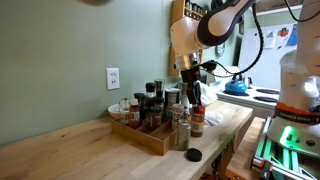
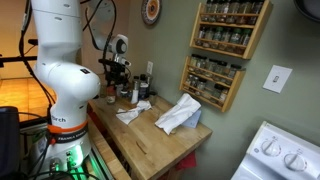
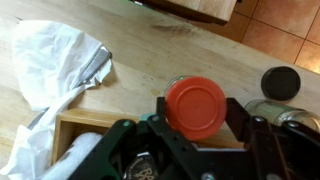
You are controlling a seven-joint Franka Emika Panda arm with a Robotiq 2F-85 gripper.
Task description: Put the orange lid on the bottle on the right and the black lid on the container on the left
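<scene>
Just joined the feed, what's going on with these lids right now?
The gripper has its fingers closed on the orange lid and holds it beside the wooden spice tray, apparently on the bottle. The black lid lies loose on the counter, not yet fitted on anything.

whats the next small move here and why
Probably open the end effector to release the lid. It is closed on the orange lid, which seems to sit on the bottle already. The black lid lies on the counter.
</scene>
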